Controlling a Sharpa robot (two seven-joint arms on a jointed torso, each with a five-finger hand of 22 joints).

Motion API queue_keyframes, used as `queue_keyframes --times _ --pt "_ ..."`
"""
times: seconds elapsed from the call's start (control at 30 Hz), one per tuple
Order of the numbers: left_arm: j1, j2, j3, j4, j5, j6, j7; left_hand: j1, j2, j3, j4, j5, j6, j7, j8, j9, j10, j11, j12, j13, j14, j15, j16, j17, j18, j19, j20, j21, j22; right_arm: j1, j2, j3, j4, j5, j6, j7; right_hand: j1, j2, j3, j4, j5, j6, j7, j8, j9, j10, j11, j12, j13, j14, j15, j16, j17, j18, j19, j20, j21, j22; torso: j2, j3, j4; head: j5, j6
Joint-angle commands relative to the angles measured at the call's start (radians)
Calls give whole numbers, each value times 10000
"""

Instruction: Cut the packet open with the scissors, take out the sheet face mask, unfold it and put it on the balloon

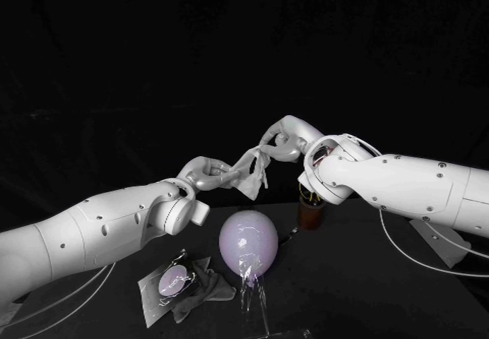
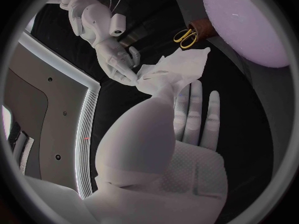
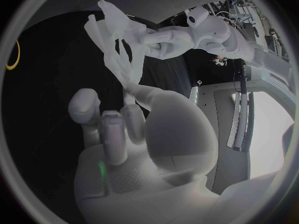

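Observation:
The white sheet mask [image 1: 251, 168] hangs crumpled in the air between my two hands, above the table. My left hand [image 1: 207, 174] pinches its lower left part, and my right hand [image 1: 284, 139] pinches its upper right corner. The left wrist view shows the mask [image 2: 178, 68] at my left hand's [image 2: 163, 134] thumb tip, with the right hand [image 2: 119, 63] holding the mask's far edge. The right wrist view shows the mask [image 3: 116, 49] stretched from my right hand [image 3: 127, 127] to the left hand [image 3: 161, 41]. Below stands the lilac balloon [image 1: 248, 242]. The scissors [image 1: 309, 200] stand in a brown holder.
The cut packet [image 1: 177, 282] lies on the table, front left of the balloon, with a grey cloth beside it. The scissors' yellow handles [image 2: 185, 36] poke out of the holder [image 1: 309, 214] right behind the balloon [image 2: 249, 22], under my right arm.

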Motion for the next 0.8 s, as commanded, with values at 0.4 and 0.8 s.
queue_keyframes --times 0.4,0.8 --pt "359 -409 170 207 -292 270 163 -226 -587 1232 -16 39 103 70 -108 449 196 39 -256 -47 1 29 50 144 202 213 -4 61 -18 -248 -175 -40 -134 298 68 383 -81 90 34 -3 -18 125 -91 168 83 74 -6 -87 901 964 -49 0 2418 44 -15 9 -82 -42 -9 9 -11 39 -14" --pt "920 -470 220 -128 -1600 1362 -132 -521 -1000 2192 -129 41 117 113 -173 621 249 57 -358 -21 -55 41 84 261 205 243 -12 74 -5 -282 -348 -65 -230 188 29 697 -102 88 37 2 -24 113 -88 160 80 79 -3 -71 913 964 -47 0 2418 38 3 8 -56 -23 7 16 -9 26 -21"
